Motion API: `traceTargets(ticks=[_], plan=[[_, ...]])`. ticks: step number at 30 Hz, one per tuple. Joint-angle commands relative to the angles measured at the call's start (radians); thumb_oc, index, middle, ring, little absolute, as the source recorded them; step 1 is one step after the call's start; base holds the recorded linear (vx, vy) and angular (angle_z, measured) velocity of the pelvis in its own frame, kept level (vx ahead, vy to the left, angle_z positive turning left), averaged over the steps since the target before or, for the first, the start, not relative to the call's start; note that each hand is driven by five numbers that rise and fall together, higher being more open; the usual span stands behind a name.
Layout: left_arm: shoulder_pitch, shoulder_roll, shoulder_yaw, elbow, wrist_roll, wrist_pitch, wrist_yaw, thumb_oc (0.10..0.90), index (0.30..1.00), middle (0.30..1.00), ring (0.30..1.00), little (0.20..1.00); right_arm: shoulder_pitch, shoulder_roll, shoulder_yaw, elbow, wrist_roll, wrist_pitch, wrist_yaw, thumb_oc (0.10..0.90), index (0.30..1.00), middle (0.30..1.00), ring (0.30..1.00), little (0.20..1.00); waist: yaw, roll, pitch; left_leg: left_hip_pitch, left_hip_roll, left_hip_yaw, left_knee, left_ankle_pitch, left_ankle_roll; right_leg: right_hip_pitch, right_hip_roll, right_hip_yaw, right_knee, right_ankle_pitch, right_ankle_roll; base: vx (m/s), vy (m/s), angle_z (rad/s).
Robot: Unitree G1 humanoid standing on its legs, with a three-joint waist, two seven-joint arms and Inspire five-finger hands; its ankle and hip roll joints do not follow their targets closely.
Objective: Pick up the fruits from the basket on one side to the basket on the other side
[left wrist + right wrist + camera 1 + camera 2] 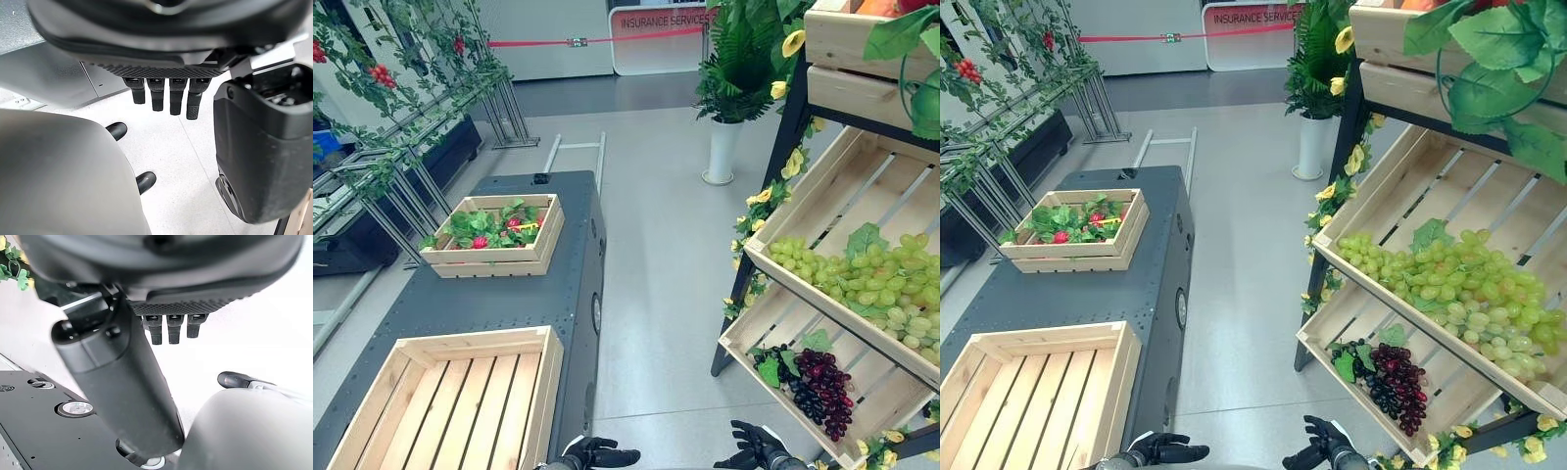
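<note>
A dark table (509,294) stands on my left with two wooden crates. The near crate (460,392) is empty; the far crate (494,233) holds green leaves and small red fruits (480,241). On my right, a slanted shelf carries a crate of green grapes (862,279) and, below it, a crate with a dark purple grape bunch (818,387). Both hands hang low over the floor between table and shelf, holding nothing. My left hand (595,454) has its fingers (161,98) straight. My right hand (756,447) is likewise open, fingers (168,330) extended.
A white vase with a leafy plant (722,147) stands behind the shelf. Metal trellises with vines (401,127) line the left side. Another wooden crate (862,59) sits on the shelf's top tier. Grey floor (656,274) runs between table and shelf.
</note>
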Motion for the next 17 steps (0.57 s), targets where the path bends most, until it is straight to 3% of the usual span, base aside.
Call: traceTargets(ticks=[1,17], plan=[[-0.046,-0.028,-0.028,0.081,-0.024,-0.047,-0.019,0.800,0.900,0.900,0.900,0.900,-0.079,0.059,-0.002,0.048,-0.018,-0.031,-0.032,0.800,0.900,0.900,0.900,0.900,0.028,-0.033,0.007,0.018,-0.071,-0.041,0.010,-0.099,0.036,0.022,0.010,-0.020,0.006,-0.018,-0.001,0.01,-0.006,0.09],[-0.031,-0.026,-0.004,0.084,-0.030,-0.109,0.002,0.800,0.900,0.900,0.900,0.900,-0.068,0.067,-0.006,0.061,-0.035,-0.048,-0.015,0.800,0.900,0.900,0.900,0.900,0.043,-0.046,0.025,0.023,-0.072,-0.055,0.010,-0.102,0.037,0.034,0.007,-0.040,0.006,-0.025,-0.001,0.01,-0.001,0.03]])
